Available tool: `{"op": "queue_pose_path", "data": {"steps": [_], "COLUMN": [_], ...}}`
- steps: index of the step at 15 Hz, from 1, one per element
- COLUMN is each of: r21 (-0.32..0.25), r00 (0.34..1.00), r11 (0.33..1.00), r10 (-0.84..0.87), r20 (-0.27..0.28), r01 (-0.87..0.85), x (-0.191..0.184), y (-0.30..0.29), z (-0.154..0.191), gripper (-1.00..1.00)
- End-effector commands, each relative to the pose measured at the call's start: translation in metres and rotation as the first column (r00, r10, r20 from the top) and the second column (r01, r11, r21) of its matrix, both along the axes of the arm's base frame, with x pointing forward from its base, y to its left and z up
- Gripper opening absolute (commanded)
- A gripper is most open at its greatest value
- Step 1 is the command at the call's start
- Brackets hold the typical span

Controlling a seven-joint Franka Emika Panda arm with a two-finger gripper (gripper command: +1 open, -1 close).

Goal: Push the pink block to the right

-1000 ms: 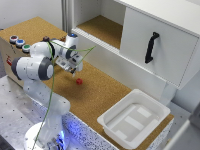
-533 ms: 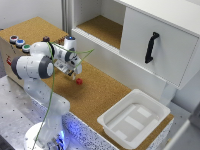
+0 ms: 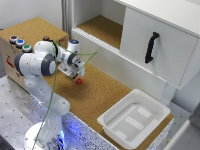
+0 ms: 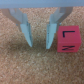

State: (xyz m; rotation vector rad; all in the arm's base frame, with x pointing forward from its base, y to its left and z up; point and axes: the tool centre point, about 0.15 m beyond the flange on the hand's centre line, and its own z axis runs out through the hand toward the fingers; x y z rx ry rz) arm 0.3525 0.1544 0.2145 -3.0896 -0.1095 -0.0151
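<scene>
Cork underfoot, grainy and brown, and the gripper (image 4: pixel 39 44) is down low over it in the wrist view; its two grey fingers (image 4: pixel 26 33) stand apart with nothing but bare cork between them, so it grips nothing. The pink block (image 4: pixel 68 40) sits just outside one finger, close beside it but with a thin sliver of cork showing between, so I'd call it not quite touching; dark lettering marks the block's top face. That placing makes sense for a push: no need to clamp a cube this small, the outer flank of a finger can simply shove it sideways.

From the exterior view the arm reaches across the cork table (image 3: pixel 105 92), and the block (image 3: pixel 78 81) shows as a tiny red speck just below the gripper (image 3: pixel 75 75), near the middle of the board; the white tray (image 3: pixel 134 117) lies well apart toward the exterior view's right, and the cabinet (image 3: pixel 155 45) stands behind. My read: the approach is set, contact is a hair away, and the push itself is not yet made; staying low matters, or the finger could ride over the cube.
</scene>
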Motion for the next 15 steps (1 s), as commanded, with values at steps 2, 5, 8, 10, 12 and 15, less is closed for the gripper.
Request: {"op": "queue_pose_path", "data": {"steps": [2, 5, 8, 10, 12, 15], "r21": [0.025, 0.011, 0.000, -0.004, -0.004, -0.012], "r00": [0.999, 0.998, 0.997, 0.995, 0.993, 0.991], "r11": [1.000, 0.999, 0.998, 0.996, 0.994, 0.991], "r10": [-0.014, -0.045, -0.066, -0.087, -0.113, -0.131], "r20": [-0.037, -0.041, -0.044, -0.043, -0.038, -0.039], "r01": [0.014, 0.045, 0.066, 0.086, 0.113, 0.130], "x": [0.014, 0.014, 0.013, 0.012, 0.011, 0.010], "y": [-0.033, -0.051, -0.064, -0.075, -0.087, -0.101], "z": [-0.010, -0.012, -0.012, -0.012, -0.010, -0.009], "gripper": [-1.00, -1.00, -1.00, -1.00, -1.00, -1.00]}}
